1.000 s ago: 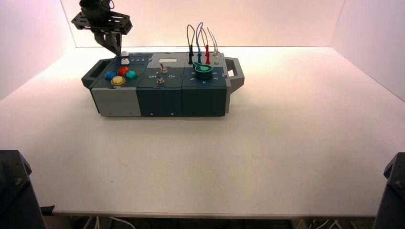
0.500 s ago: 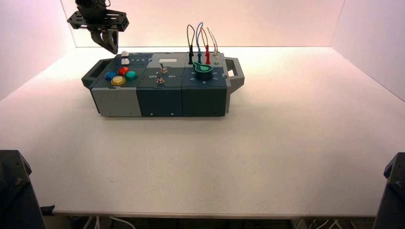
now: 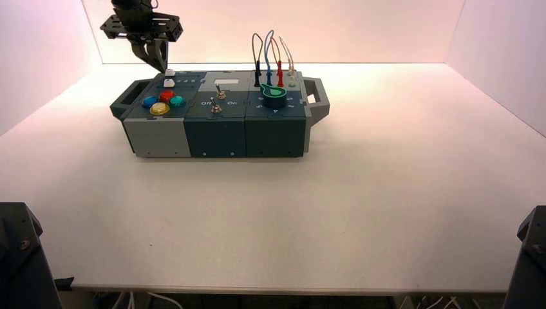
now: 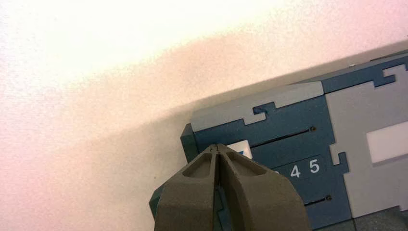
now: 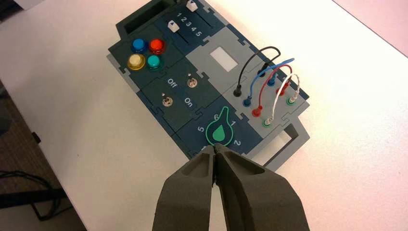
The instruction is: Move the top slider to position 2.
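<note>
The top slider [image 3: 169,73], a small white knob, sits at the back left of the box [image 3: 154,136]. In the right wrist view the top slider [image 5: 191,6] stands level with the lower slider [image 5: 173,26], near the 1 of the printed scale. My left gripper [image 3: 163,66] hangs just left of that knob, behind the box's back left corner, fingers shut on nothing. In the left wrist view its tips [image 4: 217,147] partly cover the white knob [image 4: 242,148]. My right gripper [image 5: 214,148] is shut and empty, high above the green knob's end of the box.
Blue [image 3: 149,101], red [image 3: 166,95], yellow [image 3: 159,109] and teal [image 3: 177,101] buttons lie in front of the sliders. Two toggle switches [image 3: 217,101], a green knob [image 3: 275,92] and looped wires [image 3: 270,55] fill the middle and right. A handle [image 3: 317,96] sticks out on the right.
The left gripper lifted and drifted left, then came right and down to the top slider's left side. The top slider knob has moved slightly right.
</note>
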